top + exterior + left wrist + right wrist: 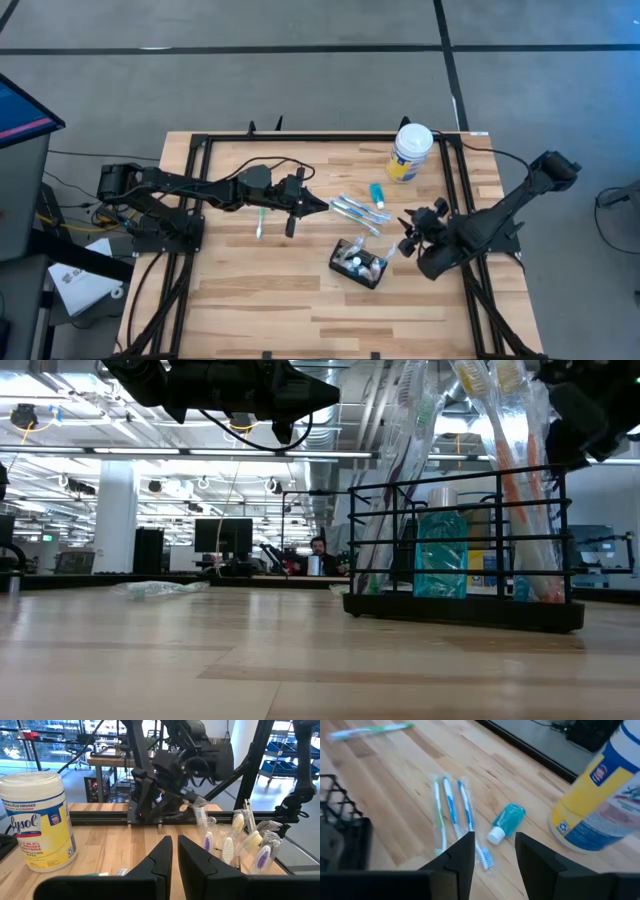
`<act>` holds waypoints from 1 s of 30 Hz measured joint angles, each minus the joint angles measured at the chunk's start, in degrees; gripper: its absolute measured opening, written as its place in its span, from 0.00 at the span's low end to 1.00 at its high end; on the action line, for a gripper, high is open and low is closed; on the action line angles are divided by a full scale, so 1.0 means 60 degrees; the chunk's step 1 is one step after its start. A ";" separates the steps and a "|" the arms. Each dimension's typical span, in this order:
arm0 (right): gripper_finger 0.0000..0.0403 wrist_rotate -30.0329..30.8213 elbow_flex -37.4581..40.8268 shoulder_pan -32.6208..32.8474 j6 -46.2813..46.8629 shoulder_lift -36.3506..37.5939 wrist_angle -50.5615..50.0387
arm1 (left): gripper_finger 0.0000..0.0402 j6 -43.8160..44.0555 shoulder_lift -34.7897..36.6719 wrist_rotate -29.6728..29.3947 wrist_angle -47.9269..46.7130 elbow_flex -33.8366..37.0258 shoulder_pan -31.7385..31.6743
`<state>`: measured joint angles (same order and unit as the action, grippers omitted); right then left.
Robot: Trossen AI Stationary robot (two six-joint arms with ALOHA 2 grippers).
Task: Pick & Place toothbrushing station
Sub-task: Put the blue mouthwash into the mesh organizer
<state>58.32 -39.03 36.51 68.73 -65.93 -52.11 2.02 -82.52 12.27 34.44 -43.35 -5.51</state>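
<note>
The wooden bench (300, 300) carries everything, framed by black rails. On it, from biggest down: a Lysol wipes tub (411, 152) standing upright near the far edge, out of the working middle; then the toothbrushing station (360, 263), a black wire rack sitting right of centre toward the near side. It already stands upright with wrapped toothbrushes poking out of its top and a small teal bottle inside, as the low view shows, so it looks loaded and ready to be lifted as one piece. Just beyond it lie three packaged toothbrushes (452, 815) side by side, and next to them a small teal mouthwash bottle (507, 821) on its side. A single green toothbrush (259, 224) lies apart, under the left arm.

The right claw (409, 232) hangs just beside the station's right end, to the right of the loose brushes. Its fingers (462, 854) stand parted by a moderate gap with nothing between them and touching nothing. It is probably lining up on the rack.

The left claw (318, 206) hovers over the bench's middle, aimed toward the right arm. Its fingers (159, 861) are nearly together, leaving only a thin slit, and it holds nothing.
</note>
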 joint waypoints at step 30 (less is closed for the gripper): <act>0.33 -0.0849 0.2676 -0.0402 0.2342 0.0568 0.0938 | 0.05 0.0000 0.0000 0.0000 -0.0018 0.0000 0.0006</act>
<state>53.23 -22.97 34.10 82.79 -62.52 -46.48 2.02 -82.52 12.27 34.33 -43.35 -5.48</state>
